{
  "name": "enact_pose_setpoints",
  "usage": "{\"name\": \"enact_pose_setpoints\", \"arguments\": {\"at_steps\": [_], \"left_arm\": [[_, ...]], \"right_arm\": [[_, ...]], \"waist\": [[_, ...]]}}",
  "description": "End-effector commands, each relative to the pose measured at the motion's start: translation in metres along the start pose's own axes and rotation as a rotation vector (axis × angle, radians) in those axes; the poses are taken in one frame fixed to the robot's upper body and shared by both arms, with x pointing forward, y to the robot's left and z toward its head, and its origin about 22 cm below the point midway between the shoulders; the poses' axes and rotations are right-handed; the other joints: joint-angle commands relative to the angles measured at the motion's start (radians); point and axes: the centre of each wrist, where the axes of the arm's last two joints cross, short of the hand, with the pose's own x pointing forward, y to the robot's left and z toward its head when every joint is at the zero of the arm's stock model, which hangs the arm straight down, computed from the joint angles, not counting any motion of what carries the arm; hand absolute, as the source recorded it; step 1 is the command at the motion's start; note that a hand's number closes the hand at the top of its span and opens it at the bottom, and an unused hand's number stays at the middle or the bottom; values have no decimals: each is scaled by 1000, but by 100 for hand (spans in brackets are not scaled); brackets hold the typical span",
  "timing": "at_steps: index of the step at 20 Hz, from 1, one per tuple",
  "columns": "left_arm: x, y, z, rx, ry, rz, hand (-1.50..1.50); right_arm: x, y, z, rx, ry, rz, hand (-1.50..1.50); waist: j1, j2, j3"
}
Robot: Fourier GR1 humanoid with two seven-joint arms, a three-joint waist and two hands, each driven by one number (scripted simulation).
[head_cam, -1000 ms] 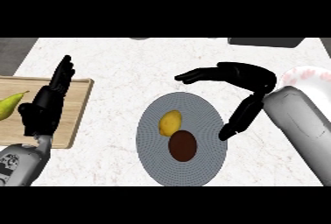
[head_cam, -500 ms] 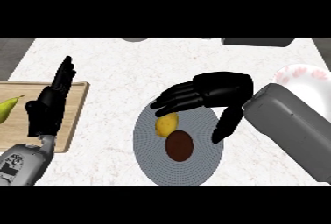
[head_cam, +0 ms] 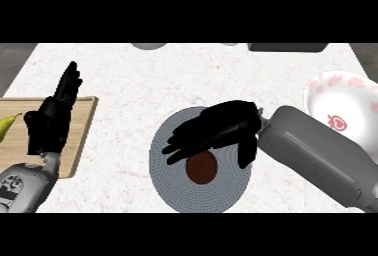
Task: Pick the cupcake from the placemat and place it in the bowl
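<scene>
A round grey placemat (head_cam: pixel 192 195) lies at the counter's middle. On it sits a dark brown oval cupcake (head_cam: pixel 201 168), seen from above. My right hand (head_cam: pixel 218 131) hovers over the mat's upper half, fingers spread and pointing left, thumb hanging down beside the cupcake's right. It touches or nearly touches the cupcake's top edge; I cannot tell which. A yellow item that lay above the cupcake is hidden under this hand. The white bowl (head_cam: pixel 343 102) with red marks stands at the right edge. My left hand (head_cam: pixel 53 117) rests open at the left, fingers up.
A wooden cutting board (head_cam: pixel 83 131) lies at the left under my left hand, with a yellow-green fruit (head_cam: pixel 6 126) at its edge. A grey round thing (head_cam: pixel 148 46) and a dark flat thing (head_cam: pixel 288 47) stand along the far edge.
My right hand has swung left and down from beside the mat to above it, now covering the yellow item. The left hand has stayed put.
</scene>
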Motion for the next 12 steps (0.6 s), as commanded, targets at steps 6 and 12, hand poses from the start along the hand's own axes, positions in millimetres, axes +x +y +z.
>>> {"name": "enact_pose_setpoints", "arguments": {"at_steps": [6,12], "left_arm": [[3,-11,12,26,13,-4,0],[2,5,18,0,7,-13,0]], "right_arm": [[-7,39,-26,199,41,41,-150],[-33,66,-27,201,50,38,-150]], "waist": [[-18,-6,0],[-11,-4,0]]}}
